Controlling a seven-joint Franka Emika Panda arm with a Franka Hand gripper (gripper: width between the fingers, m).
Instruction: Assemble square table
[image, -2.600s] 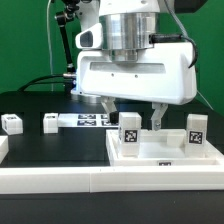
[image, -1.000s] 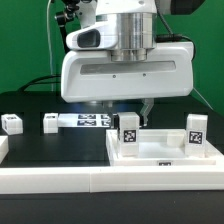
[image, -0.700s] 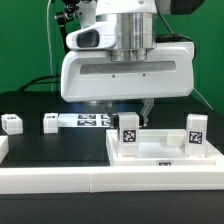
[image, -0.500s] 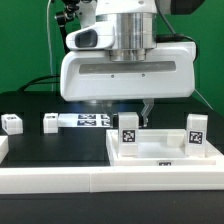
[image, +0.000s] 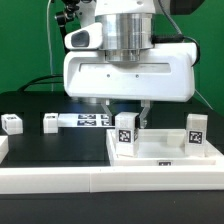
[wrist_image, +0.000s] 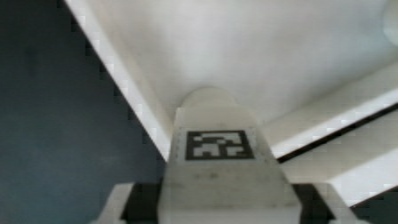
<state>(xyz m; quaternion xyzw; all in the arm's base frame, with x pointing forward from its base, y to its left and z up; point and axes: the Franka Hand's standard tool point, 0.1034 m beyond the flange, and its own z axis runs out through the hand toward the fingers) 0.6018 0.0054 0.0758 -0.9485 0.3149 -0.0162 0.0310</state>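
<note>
The white square table top (image: 165, 160) lies at the exterior view's right, near the front. Two white peg legs with tags stand on it: one (image: 125, 133) at its left, one (image: 196, 131) at its right. My gripper (image: 127, 114) hangs straight over the left leg and is shut on it, a finger on each side. In the wrist view this leg (wrist_image: 217, 145) fills the middle between my fingers (wrist_image: 128, 205), with the table top (wrist_image: 267, 60) beyond it. Two loose legs (image: 11, 123) (image: 50, 122) lie on the black table at the left.
The marker board (image: 92, 120) lies flat behind the gripper. A long white border rail (image: 90, 185) runs along the front edge. Black cables and a stand rise at the back left before a green backdrop.
The gripper's body has turned and shifted a little to the left. The held leg now stands slightly further left than before. The right leg and the loose legs have not moved.
</note>
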